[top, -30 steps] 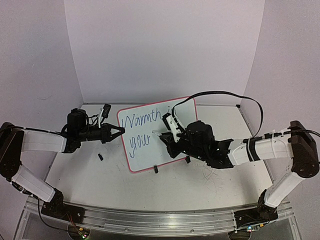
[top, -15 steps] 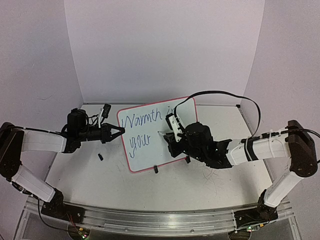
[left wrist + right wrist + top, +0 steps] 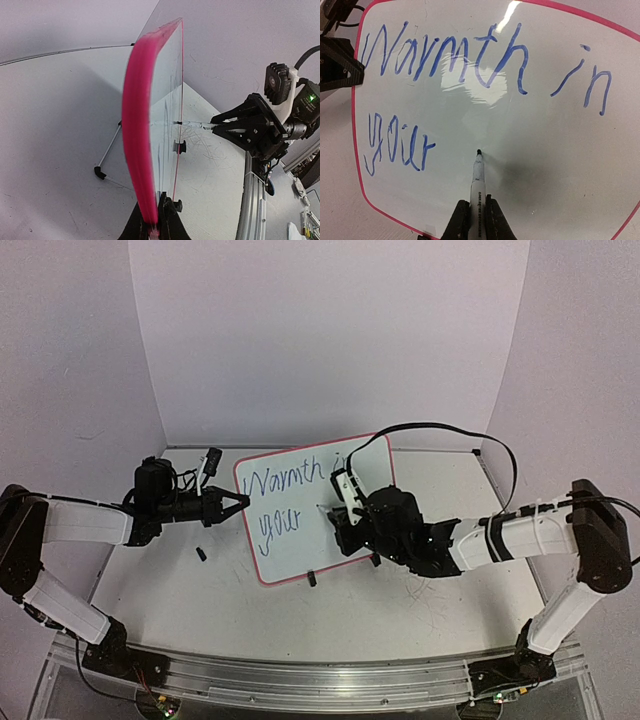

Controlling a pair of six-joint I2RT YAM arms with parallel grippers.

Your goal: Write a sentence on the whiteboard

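Left fingers (image 3: 134, 230) clamp the whiteboard's (image 3: 545, 150) edge; right fingers (image 3: 459, 222) grip a marker (image 3: 477, 185), tip touching it beside the sentence's (image 3: 516, 60) "your".

Gripping a marker (image 3: 477, 176) at bottom centre with the right gripper (image 3: 476, 216), tip on the whiteboard (image 3: 550, 165) just right of "your". Higher up, the rest of the sentence (image 3: 487, 60) in blue slanted script: "Warmth in". At the pink left edge, the black tip of the left gripper (image 3: 347, 65).

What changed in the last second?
Only the right arm moved: wrist and elbow eased slightly left, toward the whiteboard. The right gripper is still shut on the marker, tip just right of "your". No new stroke in the sentence. The left gripper stays clamped on the board's left edge; board unmoved.
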